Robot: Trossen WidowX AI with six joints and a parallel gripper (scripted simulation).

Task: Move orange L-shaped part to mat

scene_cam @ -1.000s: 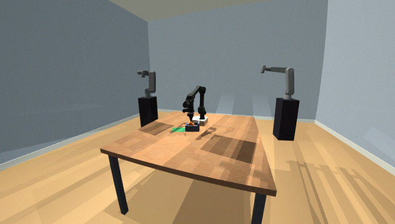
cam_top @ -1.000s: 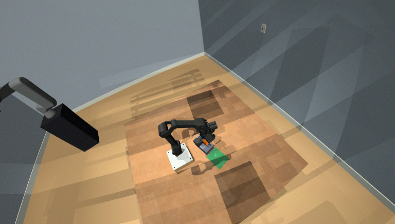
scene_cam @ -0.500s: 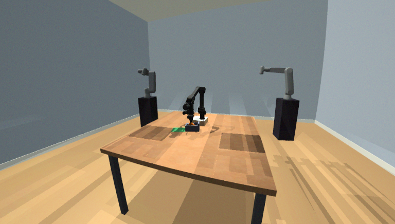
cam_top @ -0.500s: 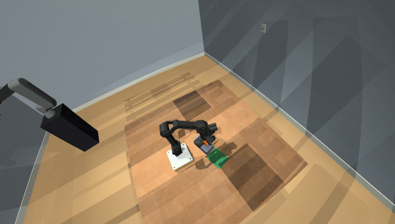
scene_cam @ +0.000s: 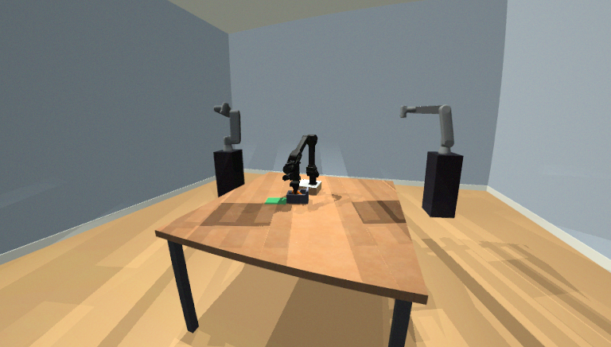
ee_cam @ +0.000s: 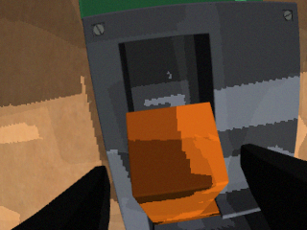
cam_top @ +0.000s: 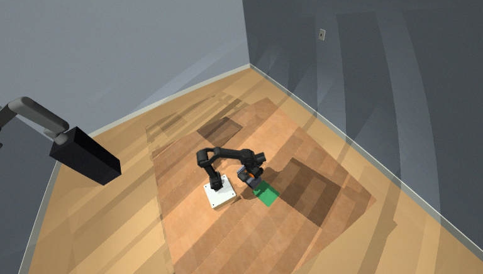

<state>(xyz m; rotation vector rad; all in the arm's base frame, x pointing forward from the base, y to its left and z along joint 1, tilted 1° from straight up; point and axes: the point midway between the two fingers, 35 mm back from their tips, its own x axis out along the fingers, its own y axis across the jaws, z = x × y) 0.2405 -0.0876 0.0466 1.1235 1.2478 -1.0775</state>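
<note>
The orange L-shaped part (ee_cam: pixel 155 160) (scene_cam: pixel 299 192) is tipped in the pocket of the grey tray (ee_cam: pixel 259 57) (cam_top: pixel 254 183) (scene_cam: pixel 297 198). Its end toward the mat stands raised, and the dark pocket floor shows beyond it in the wrist view. Its L-shaped end sits low, just above the bottom edge of that view. My gripper (ee_cam: pixel 176 165) (cam_top: pixel 250 173) is open above the tray, with one black finger on each side of the part and visible gaps between. Nothing is held. The green mat (cam_top: pixel 271 197) (scene_cam: pixel 274 200) (ee_cam: pixel 144 5) lies beside the tray, with nothing on it.
The white base plate (cam_top: pixel 221 197) (scene_cam: pixel 317 185) of my arm stands near the tray on the wooden table (cam_top: pixel 213 235) (scene_cam: pixel 333 239). Two grey arms on dark pedestals (scene_cam: pixel 229 172) (scene_cam: pixel 441 185) stand beyond the table. Shadows cross the table and tray.
</note>
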